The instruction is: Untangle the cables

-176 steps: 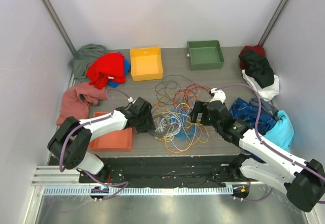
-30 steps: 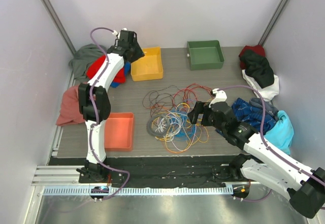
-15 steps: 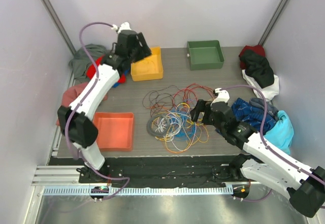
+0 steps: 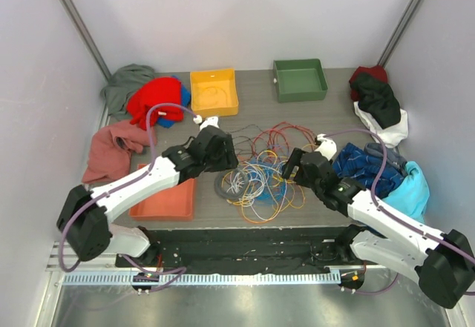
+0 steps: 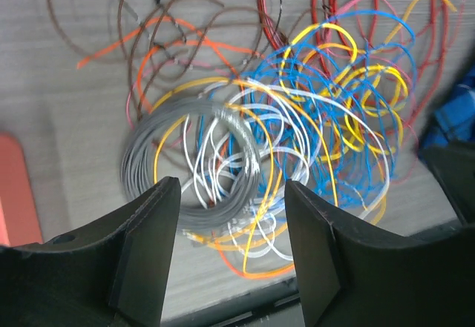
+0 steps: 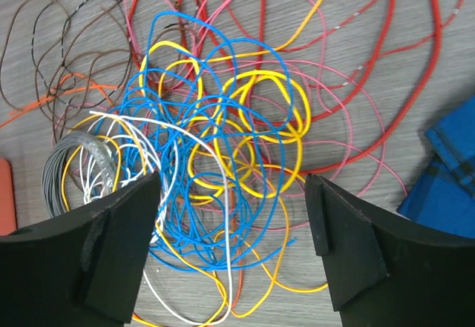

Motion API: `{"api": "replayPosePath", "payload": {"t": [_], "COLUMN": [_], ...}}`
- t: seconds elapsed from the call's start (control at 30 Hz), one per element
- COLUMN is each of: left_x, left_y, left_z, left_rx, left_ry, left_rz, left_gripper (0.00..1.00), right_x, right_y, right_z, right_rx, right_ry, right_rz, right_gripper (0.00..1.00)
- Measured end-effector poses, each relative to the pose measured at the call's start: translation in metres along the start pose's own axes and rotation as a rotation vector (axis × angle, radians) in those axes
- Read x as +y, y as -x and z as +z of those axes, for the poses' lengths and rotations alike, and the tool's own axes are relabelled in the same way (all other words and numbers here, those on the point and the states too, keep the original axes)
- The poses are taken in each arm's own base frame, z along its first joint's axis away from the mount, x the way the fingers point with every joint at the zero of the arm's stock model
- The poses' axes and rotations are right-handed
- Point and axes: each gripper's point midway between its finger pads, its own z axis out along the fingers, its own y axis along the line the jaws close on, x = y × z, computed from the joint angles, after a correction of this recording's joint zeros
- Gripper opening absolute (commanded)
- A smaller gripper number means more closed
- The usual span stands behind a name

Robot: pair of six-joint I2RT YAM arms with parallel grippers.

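Observation:
The cables point(image 4: 256, 175) lie in one tangled pile of red, orange, yellow, blue, white and dark strands on the grey table. A grey coil point(image 5: 148, 171) sits at the pile's left, and blue and yellow loops point(image 6: 223, 141) fill its middle. My left gripper point(image 4: 225, 162) hangs at the pile's left edge. In the left wrist view it point(image 5: 231, 245) stands open above the grey coil and white strands, holding nothing. My right gripper point(image 4: 289, 169) hovers at the pile's right edge. Its wrist view shows it point(image 6: 234, 245) open over the blue loops, also holding nothing.
A yellow bin point(image 4: 214, 92) and a green bin point(image 4: 300, 79) stand at the back. An orange-red tray point(image 4: 167, 197) lies under the left arm. Red point(image 4: 157, 101), grey point(image 4: 126, 82) and pink point(image 4: 111, 149) garments lie left; blue point(image 4: 364, 160), cyan point(image 4: 412, 186) and black point(image 4: 378, 97) ones right.
My left arm has swung from above the yellow bin at the back down to the left edge of the cable pile. The right gripper has shifted only slightly.

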Motion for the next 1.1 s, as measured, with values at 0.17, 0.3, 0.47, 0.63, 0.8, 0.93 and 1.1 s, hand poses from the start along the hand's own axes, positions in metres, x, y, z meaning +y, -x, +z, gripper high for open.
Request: {"api": "replayPosePath", "payload": {"t": [0.17, 0.3, 0.47, 0.63, 0.8, 0.93, 1.1], "left_x": [0.003, 0.008, 0.022, 0.027, 0.026, 0.024, 0.025], "left_y": [-0.002, -0.013, -0.038, -0.045, -0.044, -0.043, -0.043], "left_z": [-0.031, -0.034, -0.029, -0.034, -0.036, -0.036, -0.036], "left_rx": [-0.061, -0.057, -0.006, -0.005, -0.011, -0.015, -0.014], "left_ry": [-0.073, -0.093, -0.075, -0.086, -0.096, -0.101, -0.100], "left_rz": [-0.062, -0.092, -0.098, -0.100, -0.102, -0.102, -0.102], "left_gripper": [0.61, 0.60, 0.60, 0.60, 0.60, 0.60, 0.60], "right_x": [-0.008, -0.011, -0.023, -0.041, -0.046, -0.041, -0.038], "right_y": [0.013, 0.027, 0.020, -0.005, -0.009, 0.001, 0.011], "right_z": [-0.002, 0.008, 0.019, 0.022, 0.023, 0.032, 0.061], "right_rx": [-0.076, -0.107, -0.090, -0.054, -0.053, -0.073, -0.048], "right_ry": [-0.025, -0.077, -0.125, -0.158, -0.168, -0.171, -0.225], "right_rz": [0.038, 0.047, 0.096, 0.128, 0.142, 0.136, 0.113], "right_gripper": [0.64, 0.49, 0.53, 0.55, 0.56, 0.57, 0.51]}}
